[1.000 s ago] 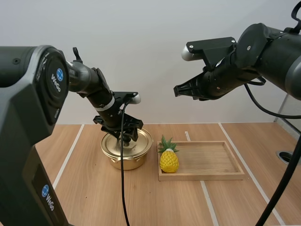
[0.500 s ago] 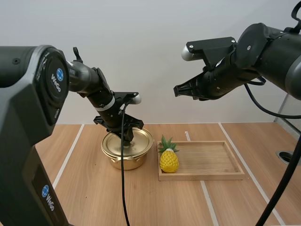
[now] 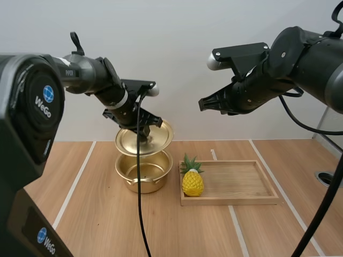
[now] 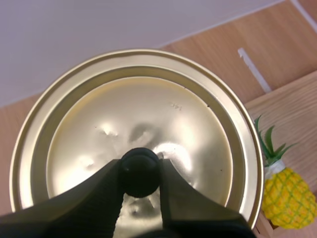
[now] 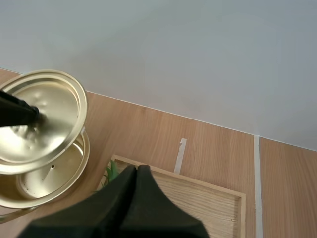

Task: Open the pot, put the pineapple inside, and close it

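pineapple [image 3: 192, 182]: lying on its side in the left end of the tray, just beside the pot, nobody touching it yet

tray [image 3: 252, 199]: wooden, flat on the table, bare apart from the fruit

pot [image 3: 146, 185]: gold, open, looks empty inside, so it's ready for the drop

lid [image 4: 148, 109]: up in the air straight over the pot mouth, clearly tilted in the high view

left gripper [image 3: 142, 135]: fingers pinched tight on the lid's little black knob [image 4: 140, 166], that's the only thing holding it up

right gripper [image 5: 137, 169]: fingers pressed together into one wedge, holding nothing, hovering high above the tray and well clear of everything

what could go wrong: the knob is small and round, so I reckon the tilted lid could swivel or slide out of the pinch and clang back onto the pot. It's also parked right over the opening, so unless it moves aside it blocks the pineapple's way in. And since the fruit sits so close to the pot, the right arm reaching for it could bump the left arm or the lid.
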You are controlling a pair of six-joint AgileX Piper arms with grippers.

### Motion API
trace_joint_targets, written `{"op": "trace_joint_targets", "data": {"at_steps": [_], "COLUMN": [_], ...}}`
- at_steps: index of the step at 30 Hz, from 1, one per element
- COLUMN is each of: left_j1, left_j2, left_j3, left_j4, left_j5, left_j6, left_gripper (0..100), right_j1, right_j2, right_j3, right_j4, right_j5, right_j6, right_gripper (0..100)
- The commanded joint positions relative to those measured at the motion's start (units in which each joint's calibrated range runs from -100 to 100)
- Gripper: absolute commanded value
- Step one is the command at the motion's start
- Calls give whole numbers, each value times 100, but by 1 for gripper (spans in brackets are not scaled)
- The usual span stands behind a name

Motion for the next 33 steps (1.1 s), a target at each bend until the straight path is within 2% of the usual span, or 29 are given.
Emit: {"op": "trace_joint_targets", "data": {"at_steps": [1, 8, 27, 33], "left_j1": [3, 3, 3, 3], "left_j2": [-437, -1287, -3268, -3689], "left_j3": [-210, -378, -838, -838], "left_j4": [-109, -109, -109, 20], "left_j5": [-414, -1311, -2587, -2645], "left_j6": [-139, -227, -433, -442], "left_gripper": [0, 0, 0, 0], "right_j1": [9, 9, 9, 9], "right_j2": [-34, -34, -34, -34], "right_j3": [25, 25, 25, 25], "right_j4": [-112, -190, -192, -181], "right_j5": [111, 125, 297, 391], "right_j6": [-37, -37, -37, -37], "right_gripper": [0, 0, 0, 0]}}
